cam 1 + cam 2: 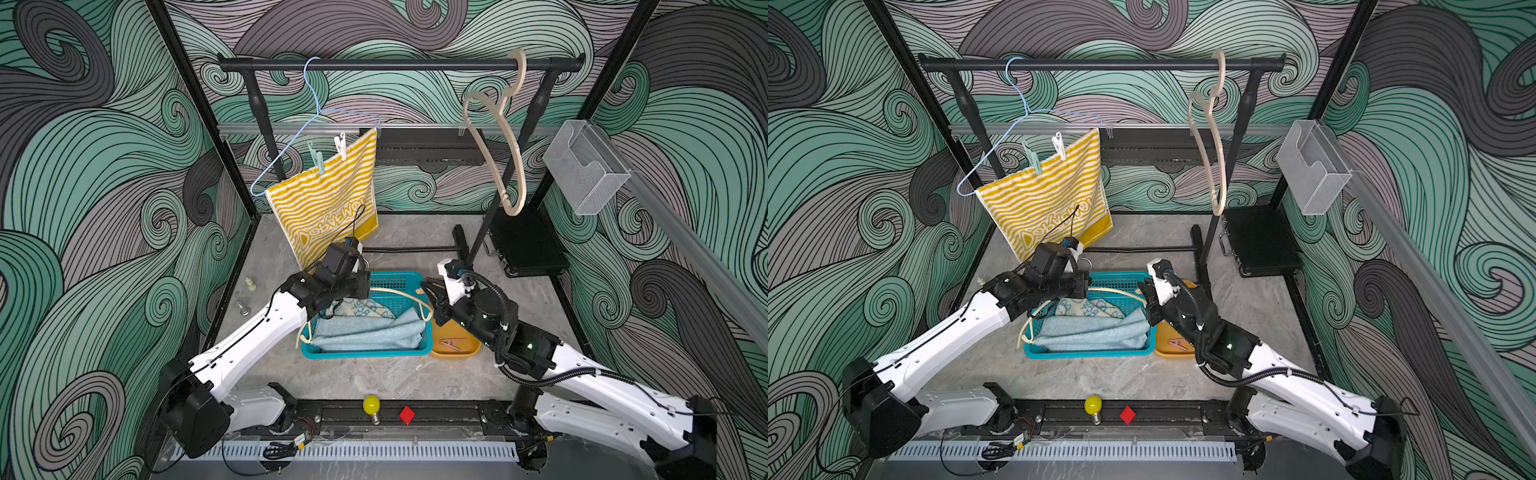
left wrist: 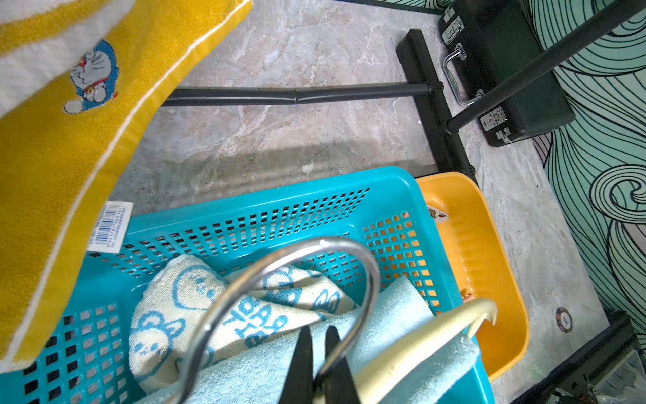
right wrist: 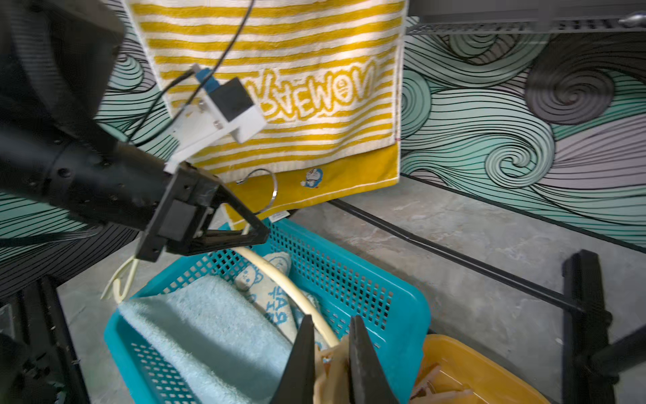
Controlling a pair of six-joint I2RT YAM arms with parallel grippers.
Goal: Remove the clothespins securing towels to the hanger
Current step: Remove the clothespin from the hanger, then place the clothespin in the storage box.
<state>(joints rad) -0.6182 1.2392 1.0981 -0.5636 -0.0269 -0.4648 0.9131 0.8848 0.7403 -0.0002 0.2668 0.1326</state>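
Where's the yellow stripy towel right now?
In both top views the yellow towel hangs at the back left from the blue hanger, pinned by two pegs, behind the teal basket.

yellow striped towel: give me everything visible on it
The yellow striped towel looks like terry: wavy yellow-and-white stripes, large outlined lettering, a solid yellow bottom band with a small embroidered blue cat and a barcode tag on the bottom edge. It hangs unfolded, top edge slanted, from the light-blue wire hanger on the black rail, pinned by a mint clothespin and a white clothespin. Its bottom hangs near the teal basket's far rim.
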